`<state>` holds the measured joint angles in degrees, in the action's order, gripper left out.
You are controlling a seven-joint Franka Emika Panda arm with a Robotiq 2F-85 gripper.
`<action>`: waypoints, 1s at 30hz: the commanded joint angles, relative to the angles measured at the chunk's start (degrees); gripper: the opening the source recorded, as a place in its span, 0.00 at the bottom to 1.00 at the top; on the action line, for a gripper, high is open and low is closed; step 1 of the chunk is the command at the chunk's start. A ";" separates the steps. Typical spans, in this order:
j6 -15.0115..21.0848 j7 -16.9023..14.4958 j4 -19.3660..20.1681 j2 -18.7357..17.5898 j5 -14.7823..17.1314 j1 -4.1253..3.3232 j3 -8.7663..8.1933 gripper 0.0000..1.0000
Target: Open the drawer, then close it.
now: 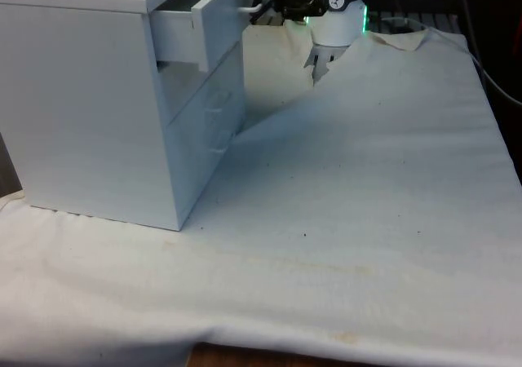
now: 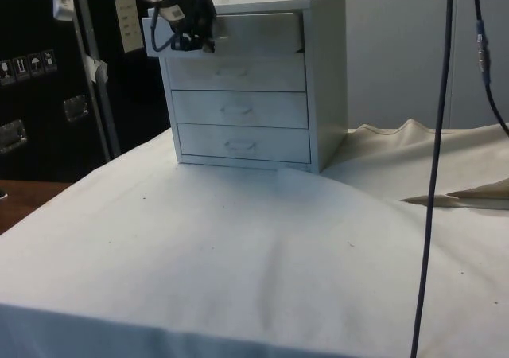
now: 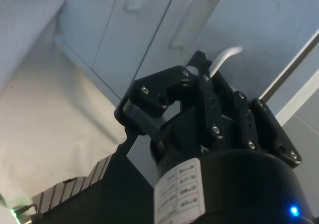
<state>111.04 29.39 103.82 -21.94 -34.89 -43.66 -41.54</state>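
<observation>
A white chest point(image 1: 90, 106) of four drawers stands on the worktop point(image 1: 367, 204), at the front view's left and towards the far end, its fronts turned to the front view's right. In the side view the chest point(image 2: 326, 79) faces the camera. The top drawer point(image 1: 200, 24) is pulled partly out; the three below sit flush. In the side view the top drawer point(image 2: 238, 33) juts forward of the lower fronts, each of which carries a small white handle.

The claw point(image 2: 195, 38) is at the top drawer's front, up beside its handle point(image 1: 249, 10), which shows as a thin white bar at the drawer's far edge in the front view. In the wrist view the black fingers point(image 3: 199, 92) close around the curved white handle point(image 3: 224, 59), so the claw holds the handle in a narrow grip. The drawer fronts below pass behind it in that view, with two more handles showing.

A white cloth covers the worktop and lies rumpled at the far end and the side view's right. A dark cable point(image 2: 433, 175) hangs down across the side view's right. On the dark cabinets at the side view's left are small stickers with symbols, too small to read. A label on the claw's body in the wrist view carries print that cannot be read.
</observation>
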 commanded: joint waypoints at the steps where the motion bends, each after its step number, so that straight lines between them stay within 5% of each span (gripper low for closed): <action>1: 0.00 0.23 0.11 0.17 -0.06 -0.11 0.06 0.00; 2: -0.34 1.15 0.63 0.86 -0.29 -0.80 0.11 0.00; 8: -1.49 2.98 0.29 0.69 -0.34 -1.26 1.15 0.00; 11: -0.80 2.69 0.23 0.46 -0.57 -0.74 1.32 0.00; 13: -2.35 3.78 -0.29 0.29 -0.69 -1.43 1.89 0.00; 18: -3.27 4.64 -0.80 -0.06 -1.26 -1.49 2.86 0.00; 19: -2.12 4.24 -0.40 0.00 -1.55 -0.92 2.75 0.00; 20: -3.44 4.87 -0.92 -0.11 -1.38 -1.49 3.04 0.00; 26: -4.87 5.96 -1.83 -0.74 -1.95 -1.60 4.24 0.00; 27: -3.95 5.56 -1.55 -0.69 -2.06 -1.09 4.24 0.00; 30: -5.79 6.53 -2.46 -1.20 -2.41 -1.72 4.87 0.00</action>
<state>106.17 35.64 101.70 -23.09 -37.41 -44.92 -36.67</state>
